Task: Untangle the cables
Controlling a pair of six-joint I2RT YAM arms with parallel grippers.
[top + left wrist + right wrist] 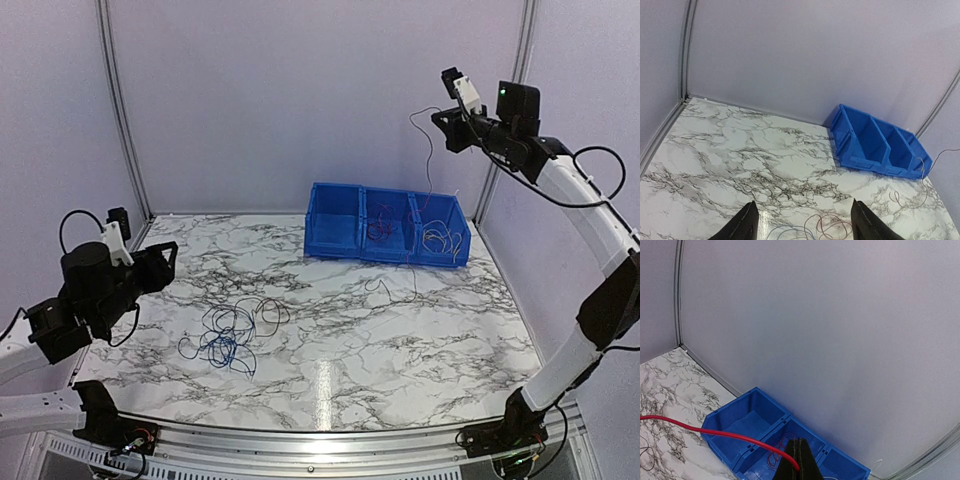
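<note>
Patience wins here: right gripper, pinched tight on the thin red wire above the blue plastic bin, should pull slowly. Left gripper, jaws spread, could pin the blue-and-dark cable tangle on the marble tabletop.

The left wrist view's bottom edge crops the cable loops on the tabletop and all but the fingertips of the left gripper. In the right wrist view the red cable runs off the left edge, and the right end of the blue bin is cut off below. From above, the tangle of cables is too fine to follow strand by strand.
</note>
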